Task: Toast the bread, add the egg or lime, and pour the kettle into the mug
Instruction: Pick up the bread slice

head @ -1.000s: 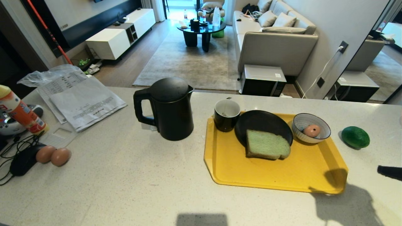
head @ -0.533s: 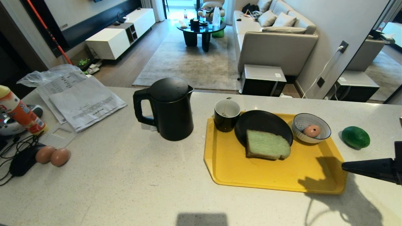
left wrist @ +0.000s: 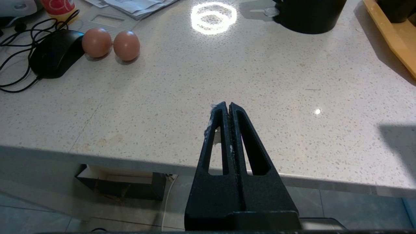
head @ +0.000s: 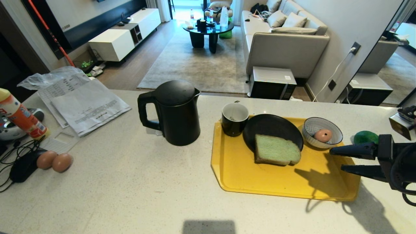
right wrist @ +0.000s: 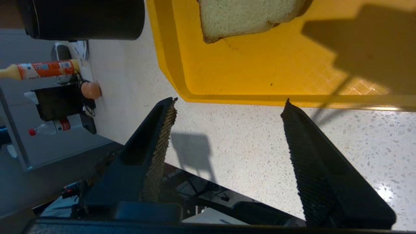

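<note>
The pale green bread leans half on a black plate on the yellow tray. A black mug with a white inside stands at the tray's far left corner. The black kettle stands left of the tray. An egg lies in a blue-striped bowl. The lime lies right of the tray, partly behind my right gripper, which hangs open and empty over the tray's right edge, right of the bread. My left gripper is shut and empty at the counter's near edge.
Two brown eggs lie beside a black mouse at the counter's left. Papers and an orange bottle sit behind them. Bare counter stretches before the kettle. Beyond the counter is a living room with a sofa.
My right gripper has come in from the right edge toward the tray and has opened its fingers. It now hides part of the lime. Nothing on the counter has moved.
</note>
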